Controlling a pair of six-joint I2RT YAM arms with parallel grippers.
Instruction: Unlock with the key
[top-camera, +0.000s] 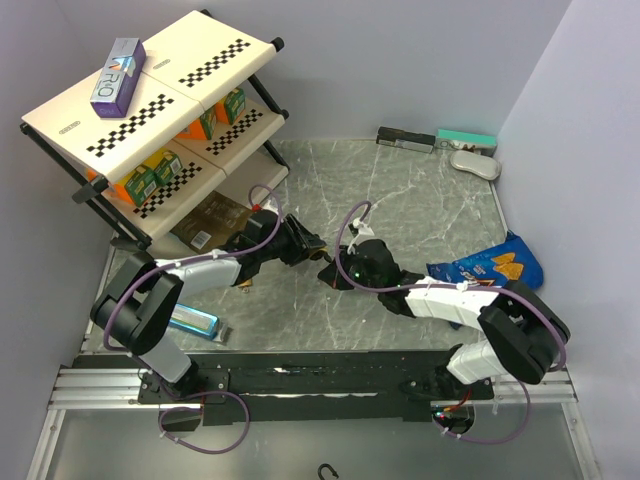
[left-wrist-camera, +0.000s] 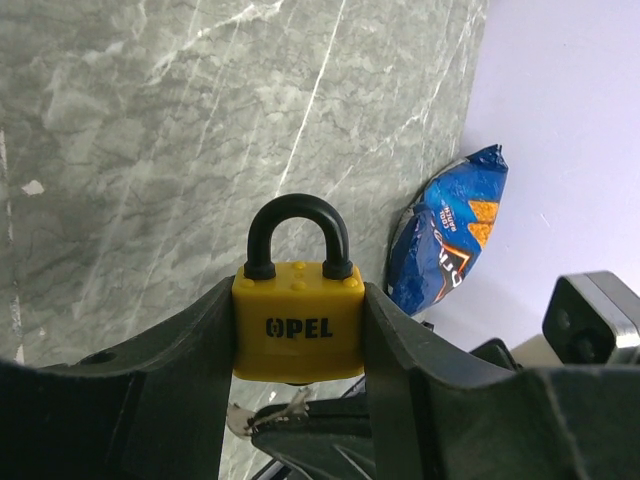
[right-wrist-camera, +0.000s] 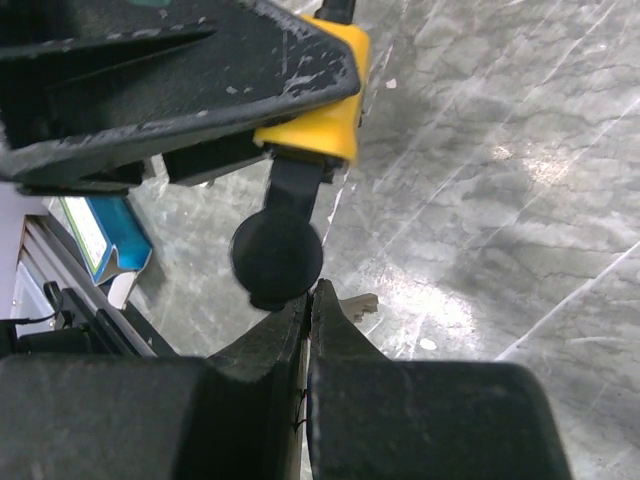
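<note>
Yellow padlock (left-wrist-camera: 298, 322) pinched in left hand (left-wrist-camera: 300, 345); right hand (right-wrist-camera: 309, 296) pressed together beside round black key (right-wrist-camera: 277, 257).

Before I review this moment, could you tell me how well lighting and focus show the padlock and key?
Left wrist: padlock sharp, evenly lit, lettering legible. Right wrist: key head reads as flat black, with bright glare patches on the table beside it. Top external: even light, yet both are too small to make out.

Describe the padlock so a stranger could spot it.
Start at the grey marble table and look near its middle. The padlock is clamped between the left fingers. Its yellow body, marked OPEL, stands out from the black fingers gripping it.
</note>
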